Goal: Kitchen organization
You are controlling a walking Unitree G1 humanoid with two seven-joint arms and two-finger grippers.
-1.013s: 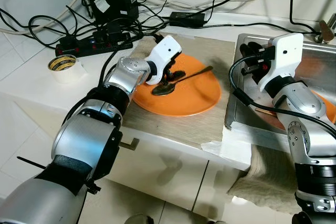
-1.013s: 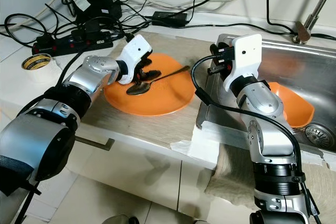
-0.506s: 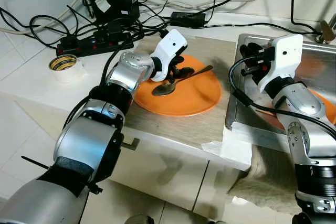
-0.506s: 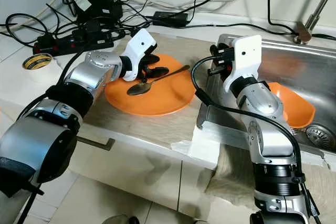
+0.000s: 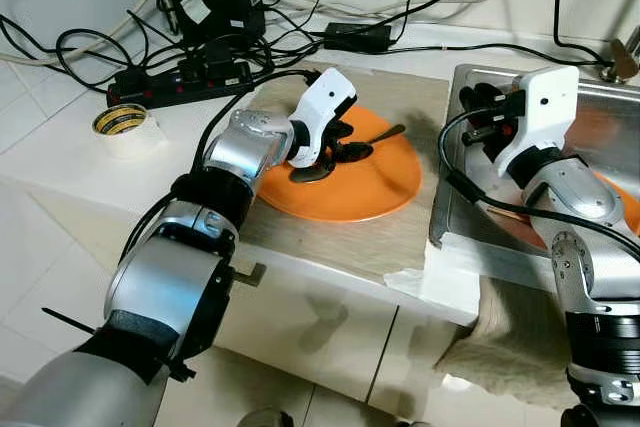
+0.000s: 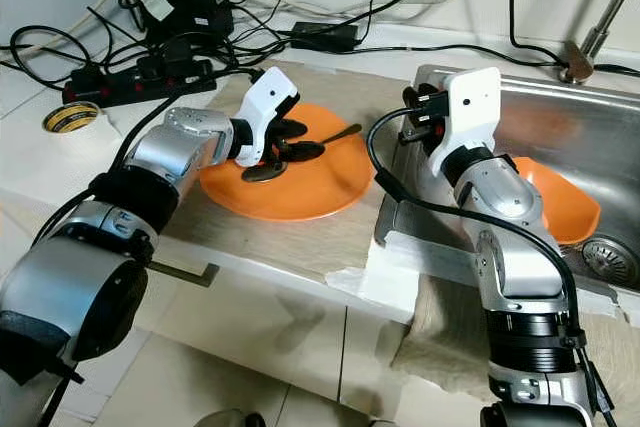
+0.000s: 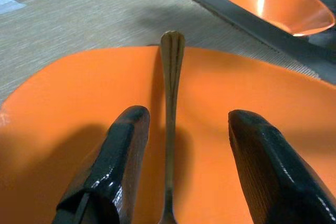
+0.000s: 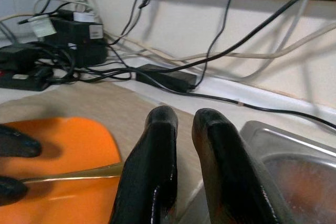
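Note:
A brass-coloured spoon (image 5: pixel 385 134) lies on a flat orange plate (image 5: pixel 375 182) on the counter, its bowl toward the left rim. My left gripper (image 7: pixel 189 116) is open and low over the plate. Its two black fingers (image 7: pixel 113 166) straddle the spoon's handle (image 7: pixel 170 103) without touching it. My right gripper (image 8: pixel 185 116) is shut on nothing and hovers over the left rim of the steel sink (image 5: pixel 445 197), pointing toward the wall behind the counter. An orange bowl (image 6: pixel 560 202) sits in the sink.
A beige mat (image 5: pixel 400 237) lies under the plate. Behind it are a power strip (image 5: pixel 180 77), a black adapter (image 5: pixel 355 37) and tangled cables. A roll of tape (image 5: pixel 122 125) stands at the left. A tap (image 6: pixel 580 52) rises behind the sink, and a cloth (image 5: pixel 500 337) hangs over the counter front.
My left gripper has shifted from the spoon's bowl end along the handle toward the plate's middle, and its fingers now sit either side of the handle. Spoon and right arm have stayed put.

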